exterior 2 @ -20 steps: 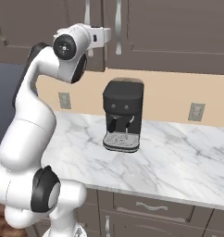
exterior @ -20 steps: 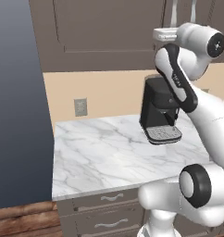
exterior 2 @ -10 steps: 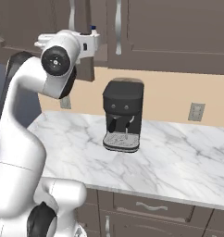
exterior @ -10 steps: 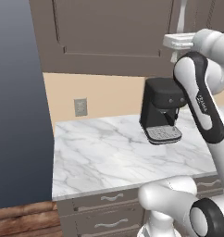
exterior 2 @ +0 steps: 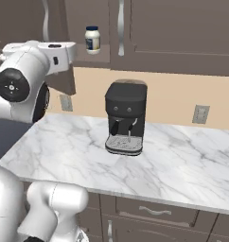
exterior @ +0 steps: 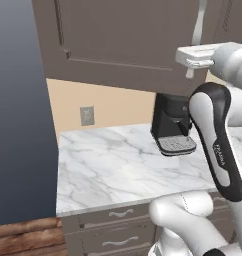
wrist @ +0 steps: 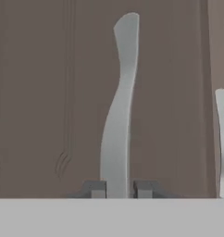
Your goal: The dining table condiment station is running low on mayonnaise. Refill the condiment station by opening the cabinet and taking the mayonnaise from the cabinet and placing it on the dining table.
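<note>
Two base cameras look forward from behind the arm, left and right, sharing the counter (exterior: 118,160) and coffee machine (exterior 2: 126,118); the hand camera faces the cabinet (wrist: 49,92) up close.

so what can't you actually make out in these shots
- Mayonnaise: right base view; too small to read the label, and the shelf around it is cut off by the door frame.
- Gripper: hand view; the bottom edge cuts the fingertips where they flank the cabinet handle, so contact is unclear.
- Cabinet: left base view; top cut by the frame, its handle partly behind the white arm.
- Coffee machine: left base view; right side behind the arm.
</note>
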Controlling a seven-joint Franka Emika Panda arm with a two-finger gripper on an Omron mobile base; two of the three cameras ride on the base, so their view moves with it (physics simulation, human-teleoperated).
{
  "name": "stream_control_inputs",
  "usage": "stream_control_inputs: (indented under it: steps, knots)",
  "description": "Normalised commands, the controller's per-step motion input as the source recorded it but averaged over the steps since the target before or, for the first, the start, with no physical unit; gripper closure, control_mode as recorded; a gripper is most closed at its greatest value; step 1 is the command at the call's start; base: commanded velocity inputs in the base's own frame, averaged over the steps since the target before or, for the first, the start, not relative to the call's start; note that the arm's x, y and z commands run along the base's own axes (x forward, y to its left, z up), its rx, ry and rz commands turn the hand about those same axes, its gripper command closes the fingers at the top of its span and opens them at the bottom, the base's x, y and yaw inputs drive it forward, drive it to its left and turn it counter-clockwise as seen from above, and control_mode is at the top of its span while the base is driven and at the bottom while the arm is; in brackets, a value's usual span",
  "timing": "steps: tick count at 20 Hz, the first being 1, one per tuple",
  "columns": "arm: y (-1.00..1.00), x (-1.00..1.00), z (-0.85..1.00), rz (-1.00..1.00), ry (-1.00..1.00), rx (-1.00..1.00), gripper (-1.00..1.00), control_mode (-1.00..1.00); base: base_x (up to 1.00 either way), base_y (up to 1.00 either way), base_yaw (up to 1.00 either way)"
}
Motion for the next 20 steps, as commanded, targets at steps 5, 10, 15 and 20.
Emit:
stream_control_inputs:
  steps: [5,10,15,20]
  knots:
    - [0.61,-1.0,0.06,-0.11,-0.09,-0.01,1.0,-1.0,0.0,0.0,0.0]
    - [0.55,-1.0,0.0,-0.14,-0.02,-0.05,-1.0,-1.0,0.0,0.0,0.0]
    - [-0.18,-1.0,-0.22,-0.13,0.0,0.0,-1.0,-1.0,0.0,0.0,0.0]
    - [-0.88,-0.99,-0.1,-0.25,0.07,0.05,-1.0,-1.0,0.0,0.0,0.0]
